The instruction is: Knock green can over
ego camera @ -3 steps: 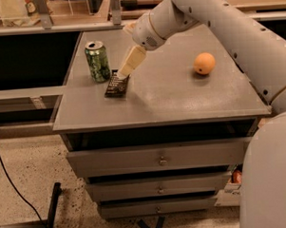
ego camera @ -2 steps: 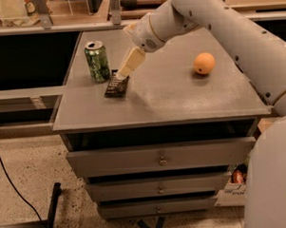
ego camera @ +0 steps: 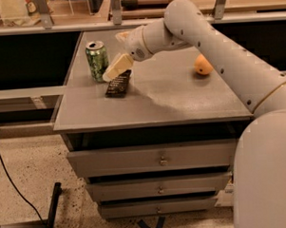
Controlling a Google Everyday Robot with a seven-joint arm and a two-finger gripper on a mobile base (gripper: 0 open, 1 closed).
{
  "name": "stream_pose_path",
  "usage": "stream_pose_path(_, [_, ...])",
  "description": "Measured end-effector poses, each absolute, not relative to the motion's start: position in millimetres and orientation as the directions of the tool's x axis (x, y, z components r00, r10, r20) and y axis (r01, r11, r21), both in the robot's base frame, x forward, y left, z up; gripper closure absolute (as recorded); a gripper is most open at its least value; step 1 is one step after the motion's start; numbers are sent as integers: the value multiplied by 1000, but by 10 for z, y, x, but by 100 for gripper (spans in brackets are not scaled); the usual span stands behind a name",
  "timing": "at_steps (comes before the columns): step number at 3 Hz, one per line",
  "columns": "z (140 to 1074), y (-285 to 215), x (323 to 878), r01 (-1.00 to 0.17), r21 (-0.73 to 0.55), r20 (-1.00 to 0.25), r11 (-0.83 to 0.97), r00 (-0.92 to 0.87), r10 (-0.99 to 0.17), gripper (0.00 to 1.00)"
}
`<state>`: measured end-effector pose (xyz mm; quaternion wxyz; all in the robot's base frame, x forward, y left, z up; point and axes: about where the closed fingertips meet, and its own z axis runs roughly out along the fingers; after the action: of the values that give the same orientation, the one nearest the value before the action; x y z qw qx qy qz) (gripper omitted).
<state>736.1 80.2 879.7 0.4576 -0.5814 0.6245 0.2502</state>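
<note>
The green can (ego camera: 97,60) stands upright on the far left of the grey cabinet top (ego camera: 180,95); it has a mottled green label and a silver top with a pull tab. My gripper (ego camera: 109,75) reaches in from the right, its pale fingers pointing down and left, with the tips close beside the can's lower right side. A flat black bar (ego camera: 118,83) lies on the top just below the gripper.
An orange fruit (ego camera: 203,65) sits on the right of the cabinet top, behind my arm. The cabinet has three drawers (ego camera: 159,159) below. A railing and shelf run along the back. A black cable (ego camera: 8,179) lies on the floor at left.
The gripper has moved left, closer to the green can. The can still stands upright in the same spot.
</note>
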Motion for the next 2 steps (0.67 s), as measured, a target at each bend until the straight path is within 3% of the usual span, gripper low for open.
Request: stream_pose_path(2, [8656, 1183, 7529, -973, -134, -927, 185, 57, -371, 0])
